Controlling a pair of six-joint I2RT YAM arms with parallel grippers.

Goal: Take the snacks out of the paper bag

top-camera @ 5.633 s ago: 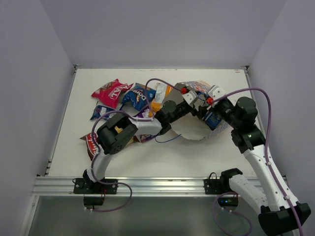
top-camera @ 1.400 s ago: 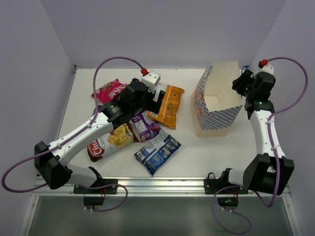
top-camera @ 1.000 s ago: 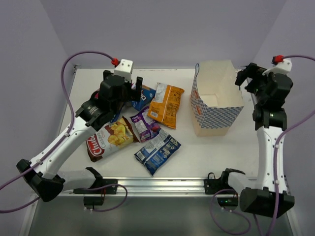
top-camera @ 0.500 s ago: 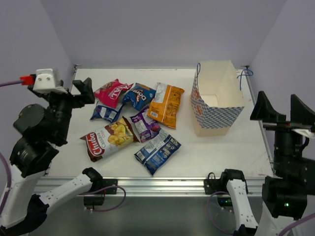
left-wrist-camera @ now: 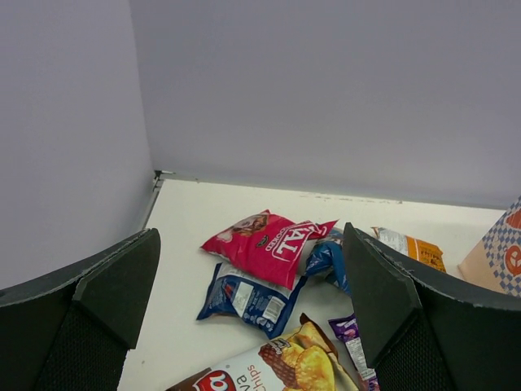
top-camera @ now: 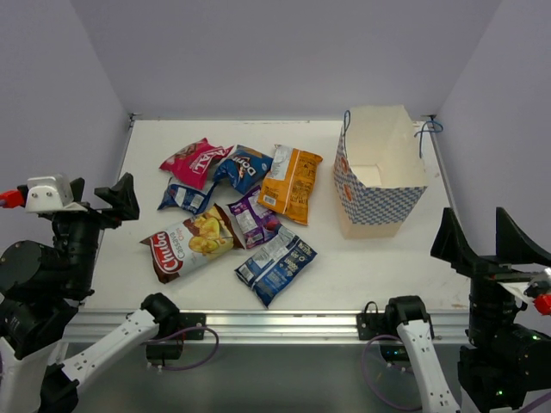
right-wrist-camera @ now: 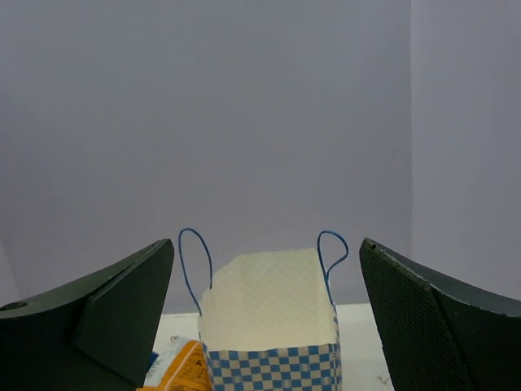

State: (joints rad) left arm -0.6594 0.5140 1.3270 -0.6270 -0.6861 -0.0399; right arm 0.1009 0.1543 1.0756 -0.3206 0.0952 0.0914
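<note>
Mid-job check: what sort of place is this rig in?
Most likely a robot test booth: plain lilac walls box in a white tabletop, an aluminium rail along its near edge holds the arm bases, and on it sit a blue-and-white checkered paper bag and glossy snack packets.

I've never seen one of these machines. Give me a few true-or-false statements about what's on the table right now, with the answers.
1. The blue-and-white checkered paper bag stands upright, mouth open. True.
2. The orange snack packet lies inside that bag. False: it lies on the table, left of the bag.
3. The left gripper and the right gripper are both open and hold nothing. True.
4. The pink-red snack packet sits right of the bag. False: it lies well to the bag's left.
</note>
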